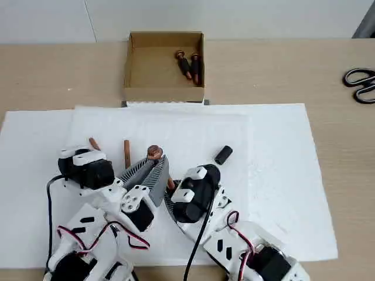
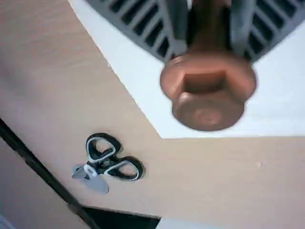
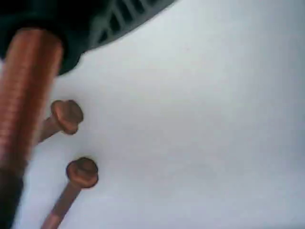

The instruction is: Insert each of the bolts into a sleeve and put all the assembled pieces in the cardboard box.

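The cardboard box [image 1: 151, 71] sits behind the paper sheet [image 1: 275, 175], two assembled pieces [image 1: 188, 64] inside, scissors [image 1: 360, 85] far right.

Coppery metal bolt [image 2: 208, 90], ribbed grey plastic left hand [image 1: 154, 159], matt cardboard box [image 1: 164, 93], paper sheet [image 1: 275, 175], smooth wooden table [image 1: 53, 70]

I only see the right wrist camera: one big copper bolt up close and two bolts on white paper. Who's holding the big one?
Observer: The left gripper is clamped on that bolt, just under its head.
Operator: Any finished ones yet?
Observer: Yes, two assembled pieces lie in the cardboard box.
Operator: Any sleeves left?
Observer: One black sleeve lies loose on the white paper.
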Robot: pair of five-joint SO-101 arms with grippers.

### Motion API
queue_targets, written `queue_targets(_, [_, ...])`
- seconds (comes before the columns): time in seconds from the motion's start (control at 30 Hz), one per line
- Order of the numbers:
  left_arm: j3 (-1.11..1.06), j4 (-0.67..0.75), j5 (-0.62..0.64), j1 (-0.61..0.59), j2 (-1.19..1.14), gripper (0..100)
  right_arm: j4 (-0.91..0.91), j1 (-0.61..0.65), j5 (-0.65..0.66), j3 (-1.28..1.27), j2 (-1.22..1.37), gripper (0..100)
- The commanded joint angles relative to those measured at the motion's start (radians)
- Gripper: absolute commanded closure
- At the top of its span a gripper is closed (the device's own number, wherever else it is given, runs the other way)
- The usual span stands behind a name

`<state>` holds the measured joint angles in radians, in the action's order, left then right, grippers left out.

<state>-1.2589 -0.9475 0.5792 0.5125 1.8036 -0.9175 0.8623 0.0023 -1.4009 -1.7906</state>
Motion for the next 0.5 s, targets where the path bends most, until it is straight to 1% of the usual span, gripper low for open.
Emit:
queue_targets(0.0, [0.007, -0.020, 0.003, 0.025, 0.012, 99, 0.028, 0.005, -0.002, 0.058, -0.012, 99.5])
queue_targets(0.07, [0.007, -0.041, -0.005, 0.025, 0.012, 99, 0.028, 0.004, -0.002, 0.063, -0.012, 99.5])
queue_targets(0.2, [0.012, -0.109, -0.094, 0.032, 0.012, 99, 0.028, 0.004, 0.000, 0.069, -0.012, 99.5])
queue_targets(0.3, [0.015, -0.183, -0.152, 0.091, 0.012, 99, 0.028, 0.004, 0.000, 0.069, -0.012, 99.5])
queue_targets(0.37, [0.033, -0.227, -0.161, 0.135, 0.012, 99, 0.028, 0.004, 0.000, 0.069, -0.012, 99.5])
queue_targets(0.47, [0.050, -0.253, -0.190, 0.166, 0.012, 99, 0.028, 0.004, 0.000, 0.069, -0.012, 99.5])
